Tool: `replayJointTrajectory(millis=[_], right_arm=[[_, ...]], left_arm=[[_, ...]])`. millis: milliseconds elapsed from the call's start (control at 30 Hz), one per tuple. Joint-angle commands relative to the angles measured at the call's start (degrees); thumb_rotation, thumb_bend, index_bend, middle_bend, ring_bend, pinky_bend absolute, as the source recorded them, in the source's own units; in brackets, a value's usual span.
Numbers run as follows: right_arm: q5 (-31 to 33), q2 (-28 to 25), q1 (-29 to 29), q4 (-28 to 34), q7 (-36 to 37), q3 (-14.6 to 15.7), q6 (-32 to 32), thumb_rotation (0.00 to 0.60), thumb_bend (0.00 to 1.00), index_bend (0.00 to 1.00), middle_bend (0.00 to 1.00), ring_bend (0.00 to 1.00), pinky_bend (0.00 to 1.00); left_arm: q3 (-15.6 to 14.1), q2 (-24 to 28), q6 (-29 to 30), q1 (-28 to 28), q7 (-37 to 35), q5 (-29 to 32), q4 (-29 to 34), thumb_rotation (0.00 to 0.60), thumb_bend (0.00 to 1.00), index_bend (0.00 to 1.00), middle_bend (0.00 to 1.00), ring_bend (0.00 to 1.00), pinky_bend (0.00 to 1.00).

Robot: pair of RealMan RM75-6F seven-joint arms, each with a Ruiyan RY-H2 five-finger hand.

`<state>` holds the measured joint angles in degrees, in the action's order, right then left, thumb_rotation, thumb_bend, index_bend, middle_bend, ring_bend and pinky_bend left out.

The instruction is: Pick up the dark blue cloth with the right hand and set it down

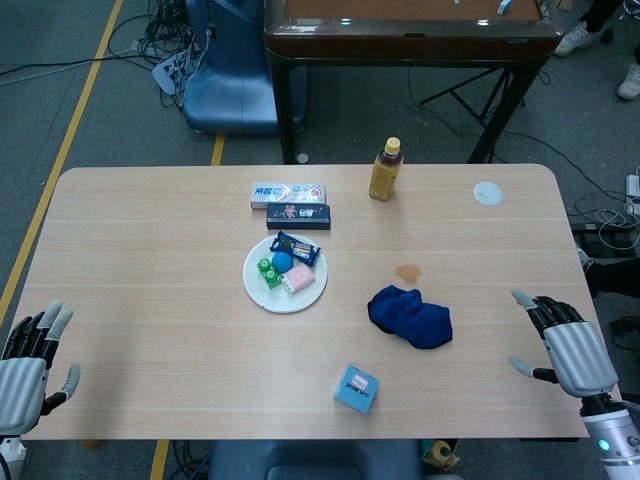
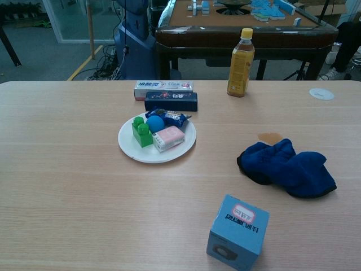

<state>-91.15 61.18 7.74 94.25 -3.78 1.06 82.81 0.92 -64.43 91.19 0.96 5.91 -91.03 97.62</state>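
Observation:
The dark blue cloth [image 1: 411, 316] [image 2: 287, 168] lies crumpled on the wooden table [image 1: 150, 270], right of centre. My right hand [image 1: 567, 350] hovers at the table's right edge, well to the right of the cloth, fingers spread and holding nothing. My left hand [image 1: 28, 366] sits at the front left corner, fingers apart and empty. The chest view shows neither hand.
A white plate [image 1: 286, 274] [image 2: 157, 139] carries green blocks, a blue ball and snack packs. Two flat boxes [image 1: 290, 202] lie behind it. A tea bottle [image 1: 386, 169] [image 2: 241, 55] stands at the back. A light blue box [image 1: 357, 388] [image 2: 237, 232] sits near the front edge.

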Motion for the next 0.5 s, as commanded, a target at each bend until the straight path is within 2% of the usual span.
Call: replayJointTrajectory(millis=[33,300,500], right_arm=[[-0.09,-0.02,0.05,0.01,0.04,-0.04,-0.16,0.600,0.19,0.07,0.26,0.20,0.25],[-0.96,-0.19,0.83,0.32,-0.27,-0.12,-1.51,0.600,0.19,0.08,0.26,0.20,0.25],[-1.84,1.21,4.76,1.30,-2.96,-0.99,-6.89,0.600,0.19,0.08,0.26,0.20,0.25]], left_arm=[[0.00,-0.01,-0.06,-0.01,0.07,0.11,-0.05,0.600,0.42,0.05,0.00,0.01,0.03],[-0.19,-0.21,0.10,-0.35,0.01,0.35,-0.29,0.600,0.42,0.05,0.00,0.01,0.03],[-0.21,-0.10,-0.25,-0.10,0.39,0.10,0.09,0.600,0.42,0.05,0.00,0.01,0.03]])
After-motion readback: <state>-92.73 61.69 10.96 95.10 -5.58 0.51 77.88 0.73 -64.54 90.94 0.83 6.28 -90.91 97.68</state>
